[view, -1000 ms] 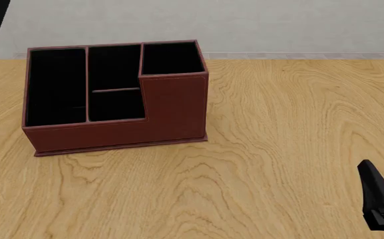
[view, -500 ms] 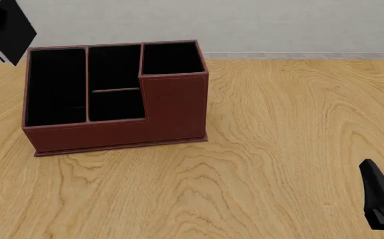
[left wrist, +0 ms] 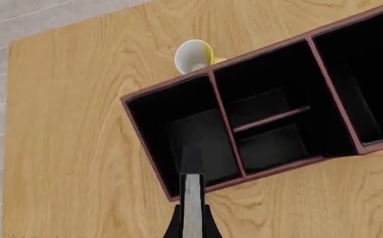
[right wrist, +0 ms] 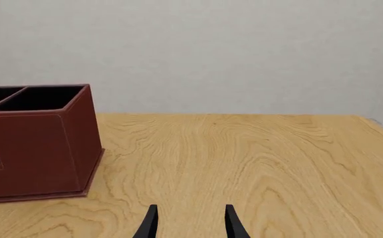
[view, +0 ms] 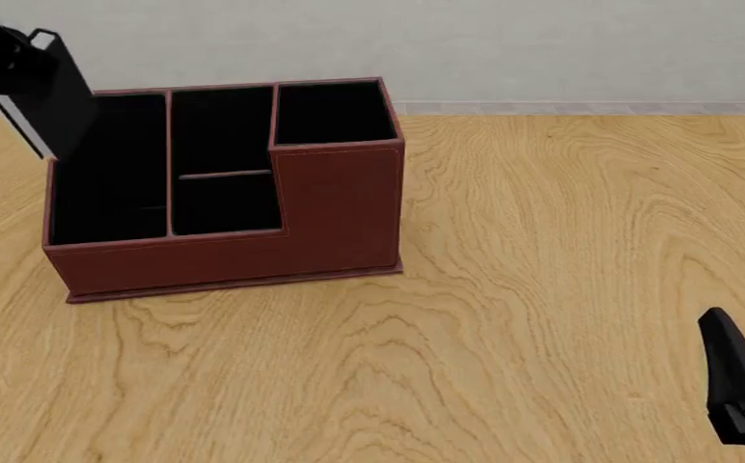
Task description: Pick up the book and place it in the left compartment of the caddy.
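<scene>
1. Left gripper (left wrist: 191,225) is clamped on the book (left wrist: 191,191), held upright with its white page edge facing the wrist camera; black cover shows at the top.
2. Book (view: 48,92) hangs in the air above the caddy (view: 225,256), over the far left corner of the left compartment (view: 109,174), not inside it.
3. Left wrist view: book sits over the near wall of the left compartment (left wrist: 191,131); the slot below looks empty, black-lined.
4. Caddy stands toward the far left part of the tabletop (view: 540,289), tall square section on its right end, two small middle sections between.
5. White-and-yellow cup (left wrist: 195,55) lies on the tabletop just behind the caddy's back wall, touching or nearly; hidden in front view.
6. Right gripper (right wrist: 190,223) sits low near the tabletop's near right corner, fingers parted, holding nothing, well apart from the caddy.
</scene>
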`<action>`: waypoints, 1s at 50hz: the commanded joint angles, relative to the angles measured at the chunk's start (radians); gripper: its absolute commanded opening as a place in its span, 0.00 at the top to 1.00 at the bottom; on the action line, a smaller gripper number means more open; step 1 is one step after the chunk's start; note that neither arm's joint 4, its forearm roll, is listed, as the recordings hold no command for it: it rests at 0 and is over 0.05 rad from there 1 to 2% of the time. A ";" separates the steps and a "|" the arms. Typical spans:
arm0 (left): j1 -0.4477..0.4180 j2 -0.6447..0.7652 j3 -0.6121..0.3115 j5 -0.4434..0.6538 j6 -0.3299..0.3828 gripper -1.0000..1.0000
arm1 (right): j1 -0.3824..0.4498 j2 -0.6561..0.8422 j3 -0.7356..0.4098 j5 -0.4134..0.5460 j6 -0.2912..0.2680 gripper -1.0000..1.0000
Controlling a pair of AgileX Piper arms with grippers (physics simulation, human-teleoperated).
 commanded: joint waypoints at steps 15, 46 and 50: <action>-0.008 0.061 -0.012 -0.039 -0.052 1.00 | -0.001 0.001 0.002 -0.004 0.000 0.00; -0.002 0.076 0.057 -0.122 -0.051 1.00 | 0.000 -0.003 -0.001 -0.003 0.000 0.00; -0.003 0.079 0.063 -0.130 -0.051 1.00 | 0.001 -0.003 -0.001 -0.004 0.000 0.00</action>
